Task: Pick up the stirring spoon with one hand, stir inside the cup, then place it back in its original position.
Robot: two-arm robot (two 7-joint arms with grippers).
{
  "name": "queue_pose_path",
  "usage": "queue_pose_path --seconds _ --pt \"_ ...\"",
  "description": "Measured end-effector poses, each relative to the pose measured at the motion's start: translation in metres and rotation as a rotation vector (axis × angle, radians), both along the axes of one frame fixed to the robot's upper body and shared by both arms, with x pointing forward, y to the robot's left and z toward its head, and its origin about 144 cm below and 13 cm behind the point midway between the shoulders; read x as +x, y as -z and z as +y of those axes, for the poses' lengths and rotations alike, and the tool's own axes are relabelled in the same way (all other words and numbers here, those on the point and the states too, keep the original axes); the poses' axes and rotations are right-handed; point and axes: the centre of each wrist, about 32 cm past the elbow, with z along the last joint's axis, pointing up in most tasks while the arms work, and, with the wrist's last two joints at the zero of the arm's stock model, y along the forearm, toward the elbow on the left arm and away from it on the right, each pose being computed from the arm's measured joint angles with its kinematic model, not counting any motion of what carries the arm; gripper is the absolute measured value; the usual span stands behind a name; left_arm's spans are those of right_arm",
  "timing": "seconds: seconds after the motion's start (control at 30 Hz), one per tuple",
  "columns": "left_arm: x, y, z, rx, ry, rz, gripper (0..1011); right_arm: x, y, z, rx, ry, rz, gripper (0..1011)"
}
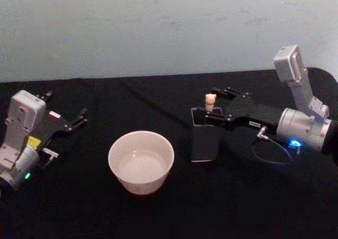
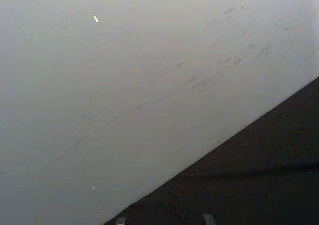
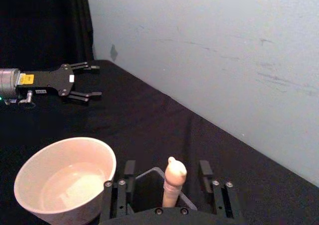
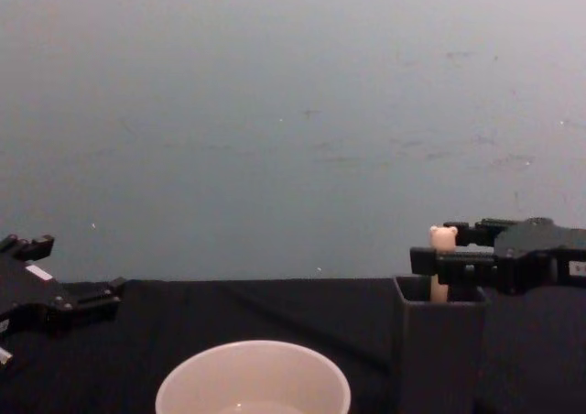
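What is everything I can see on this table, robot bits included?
cup: one, cream-white, round and wide, near the middle of the table, left of the holder.
holder: one, dark grey, tall and square, standing right of the cup.
stirring spoon: one, cream handle with a tiny bear head, upright in the holder; its bowl is hidden inside.
table: one, covered in black cloth, in front of a pale wall.
right gripper: one, black, open, fingers either side of the spoon handle above the holder.
left gripper: one, black, open, resting at the table's left side, away from the cup.
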Motion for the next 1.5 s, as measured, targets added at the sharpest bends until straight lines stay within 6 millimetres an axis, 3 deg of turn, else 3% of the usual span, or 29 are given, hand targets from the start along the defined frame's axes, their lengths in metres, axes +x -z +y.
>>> queue_pose_path --seconds 0.3,1.13,1.5 --pt "0.000 0.000 0.000 0.000 0.000 0.000 1001 0.000 0.000 0.000 0.000 0.000 0.000 1002" --pt "0.000 0.000 0.000 0.000 0.000 0.000 1001 -0.004 -0.004 -0.003 0.061 0.038 -0.051 1002" --pt "0.000 0.000 0.000 0.000 0.000 0.000 1002 -0.019 -0.006 0.002 0.195 0.338 -0.197 1002"
